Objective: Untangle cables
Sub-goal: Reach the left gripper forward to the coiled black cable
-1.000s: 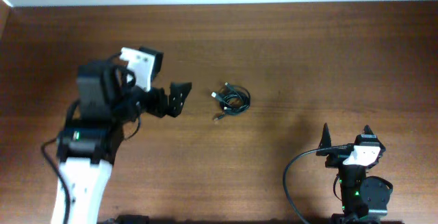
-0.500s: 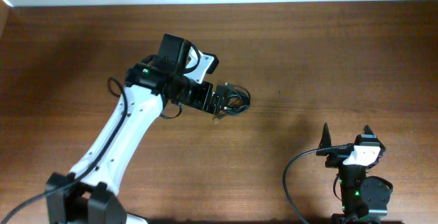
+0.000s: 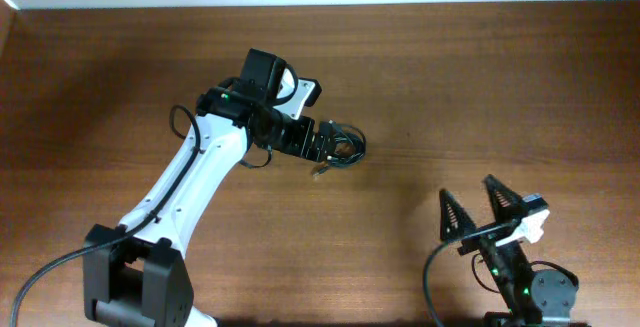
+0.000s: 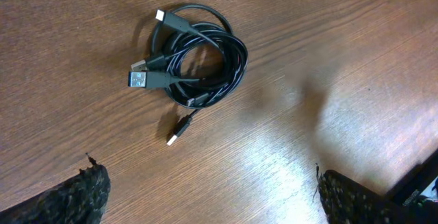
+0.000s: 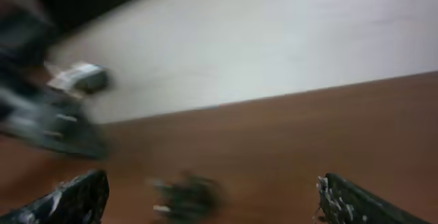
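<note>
Left wrist: cables (image 4: 236,63) bunched, perhaps knotted

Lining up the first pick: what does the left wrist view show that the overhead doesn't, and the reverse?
Left wrist only: separate plug ends, such as a silvery USB-A plug and a small plug on a stray end. Overhead only: the right gripper, open, far from the cables. Both: the coiled black cables on the wooden table, with the open left gripper near them.

Coiled black cables (image 4: 198,59) on table
</note>
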Tool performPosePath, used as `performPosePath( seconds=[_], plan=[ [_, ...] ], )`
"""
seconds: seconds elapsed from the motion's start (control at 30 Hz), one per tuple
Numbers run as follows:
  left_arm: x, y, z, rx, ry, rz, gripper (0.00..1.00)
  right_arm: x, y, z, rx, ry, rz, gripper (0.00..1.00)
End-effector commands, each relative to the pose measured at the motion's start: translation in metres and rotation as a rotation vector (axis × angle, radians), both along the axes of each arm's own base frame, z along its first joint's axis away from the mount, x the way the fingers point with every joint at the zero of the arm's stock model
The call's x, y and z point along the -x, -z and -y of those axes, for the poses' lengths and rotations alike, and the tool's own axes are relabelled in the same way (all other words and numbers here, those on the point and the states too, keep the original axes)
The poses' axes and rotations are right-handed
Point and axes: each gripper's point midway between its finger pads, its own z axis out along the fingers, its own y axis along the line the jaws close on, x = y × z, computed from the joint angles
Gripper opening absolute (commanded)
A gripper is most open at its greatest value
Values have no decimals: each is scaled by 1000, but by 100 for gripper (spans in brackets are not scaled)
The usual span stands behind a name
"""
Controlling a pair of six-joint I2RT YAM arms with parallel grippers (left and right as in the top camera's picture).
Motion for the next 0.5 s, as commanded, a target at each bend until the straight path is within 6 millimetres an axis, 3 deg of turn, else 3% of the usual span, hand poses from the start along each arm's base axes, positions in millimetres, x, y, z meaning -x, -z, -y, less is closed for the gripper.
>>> performPosePath(
  seconds=[0.0, 0.1, 0.23, 0.33, 0.47],
  plan=[
    [-5, -5, 1, -2, -10, 19, 99, 23, -35, -31, -113, -220, 84, 98],
    [-11, 1, -13, -78, -68, 30, 99, 37, -91, -26, -30, -178, 283, 98],
    [-17, 8, -39, -167, -260, -8, 99, 42, -134, -13, 71, -59, 264, 98],
    [-24, 8, -56, -167, -321, -15, 99, 35, -149, -4, 176, 0, 72, 98],
    [-31, 6, -73, -132, -380, -32, 99, 9, -131, 11, 215, 50, -280, 98]
  ],
)
